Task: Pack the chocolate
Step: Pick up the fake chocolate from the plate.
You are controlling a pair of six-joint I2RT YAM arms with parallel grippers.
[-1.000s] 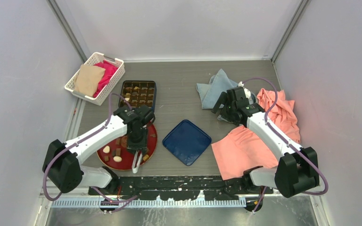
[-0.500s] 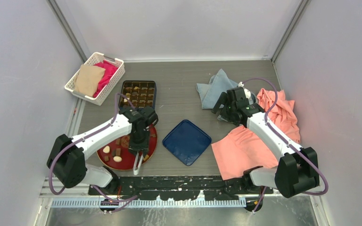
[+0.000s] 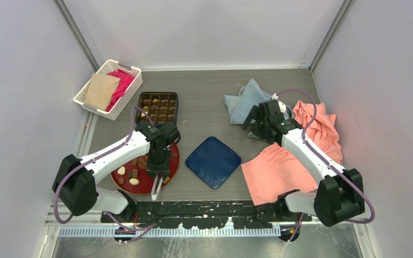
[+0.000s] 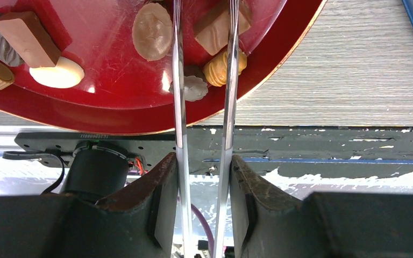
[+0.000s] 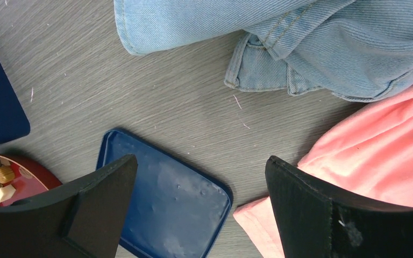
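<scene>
Chocolate pieces (image 4: 152,30), brown, tan and cream, lie on the round red plate (image 3: 126,181); the plate also shows in the left wrist view (image 4: 86,113). My left gripper (image 3: 158,161) (image 4: 203,177) is shut on the metal tongs (image 4: 178,107), whose two blades reach over the plate's near rim and straddle a tan piece (image 4: 218,24) and a gold round one (image 4: 223,67). A dark compartment box (image 3: 158,107) behind the plate holds several chocolates. My right gripper (image 3: 258,121) (image 5: 199,183) is open and empty above the table, right of the plate.
A blue lid (image 3: 213,161) (image 5: 166,204) lies in the middle. A denim cloth (image 3: 246,99) (image 5: 301,43) and pink cloths (image 3: 279,171) (image 5: 387,145) lie at the right. A white basket (image 3: 133,87) with cloths stands at the back left.
My left arm has shifted slightly to the right and nearer, with the tongs still over the plate. The right arm has not moved.
</scene>
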